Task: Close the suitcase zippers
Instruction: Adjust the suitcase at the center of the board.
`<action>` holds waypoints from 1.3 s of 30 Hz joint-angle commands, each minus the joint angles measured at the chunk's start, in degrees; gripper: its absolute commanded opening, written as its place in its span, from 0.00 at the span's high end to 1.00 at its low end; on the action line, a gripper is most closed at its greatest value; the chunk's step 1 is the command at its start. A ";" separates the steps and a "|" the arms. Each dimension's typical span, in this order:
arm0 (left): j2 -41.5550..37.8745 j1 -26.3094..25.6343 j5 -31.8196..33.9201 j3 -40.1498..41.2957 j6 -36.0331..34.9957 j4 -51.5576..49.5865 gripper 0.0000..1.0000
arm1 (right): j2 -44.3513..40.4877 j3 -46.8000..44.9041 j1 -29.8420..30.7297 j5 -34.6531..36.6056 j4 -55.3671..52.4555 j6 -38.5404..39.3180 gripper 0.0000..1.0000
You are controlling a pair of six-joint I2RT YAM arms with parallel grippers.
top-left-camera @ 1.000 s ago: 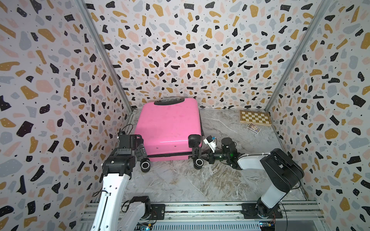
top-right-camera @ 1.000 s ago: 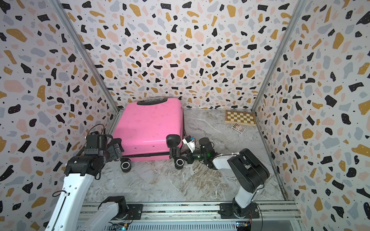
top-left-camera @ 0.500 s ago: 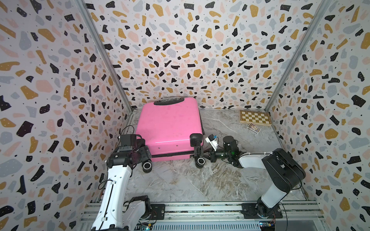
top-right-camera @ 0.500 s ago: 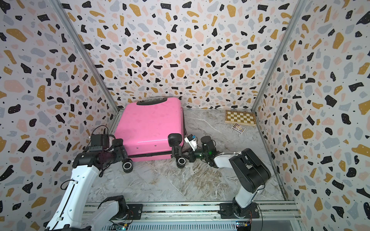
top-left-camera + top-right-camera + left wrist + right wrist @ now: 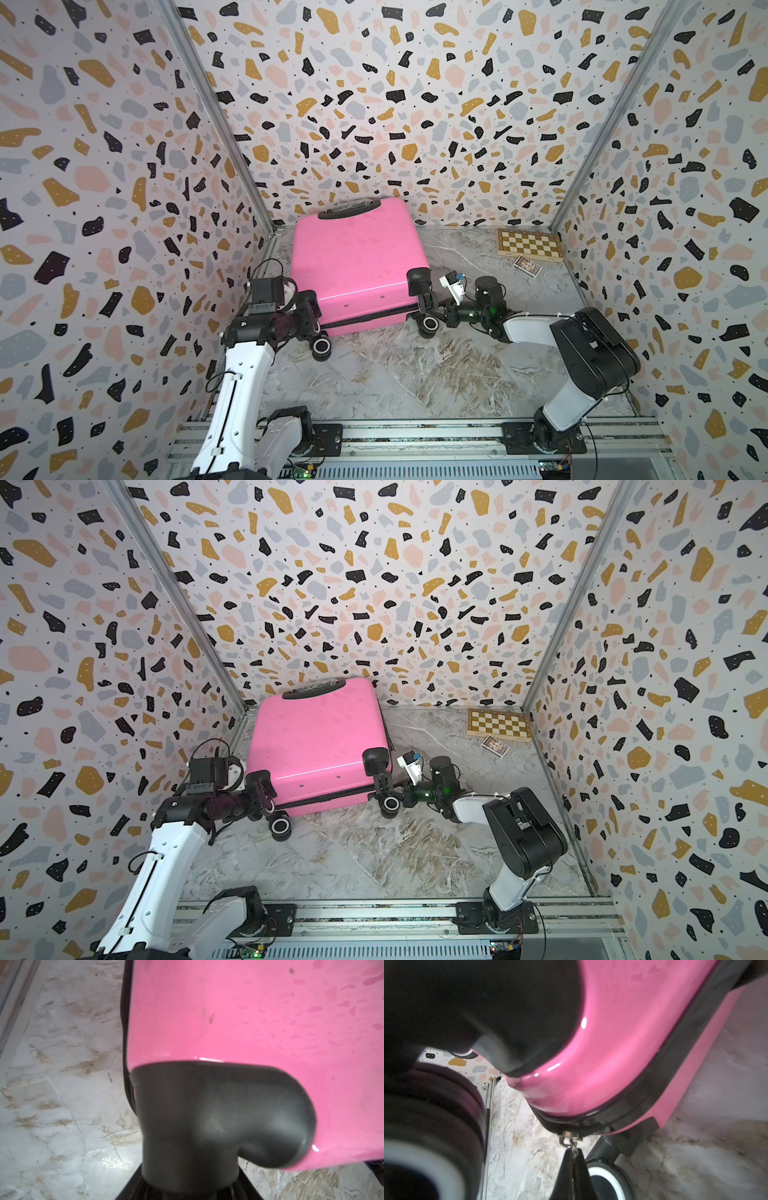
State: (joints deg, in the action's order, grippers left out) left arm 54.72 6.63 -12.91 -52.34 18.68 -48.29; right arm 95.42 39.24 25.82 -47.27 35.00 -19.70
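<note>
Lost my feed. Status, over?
Right end effector shut on zipper pull. Left end effector at suitcase wheel mount, grip unclear. Nothing seen blocking.

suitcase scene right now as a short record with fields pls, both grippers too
suitcase: pink, lying flat on the marble floor, wheels toward the robot
zipper band: black, along the near edge
right gripper: shut on the zipper pull at the near right corner
left gripper: at the near left wheel mount, grip unclear
chessboard: far right corner, apart from the suitcase
</note>
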 commanded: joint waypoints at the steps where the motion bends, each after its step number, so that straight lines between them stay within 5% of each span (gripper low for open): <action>1: -0.50 -0.70 -3.19 0.31 0.35 0.47 0.60 | -3.40 1.60 -0.60 -2.60 -1.22 1.42 1.00; 10: -2.62 -8.47 -4.07 1.47 9.63 6.37 0.82 | -4.23 -0.60 0.74 -10.58 1.66 -2.33 1.00; 39: -4.49 -20.77 -3.39 2.89 21.37 19.50 0.99 | 3.91 -7.86 11.67 -7.80 50.84 -38.58 1.00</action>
State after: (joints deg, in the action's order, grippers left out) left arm 50.48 -11.07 -7.77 -49.36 38.85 -43.29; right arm 100.86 29.85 31.42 -43.22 69.08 -53.76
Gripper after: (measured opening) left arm 0.467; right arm 0.063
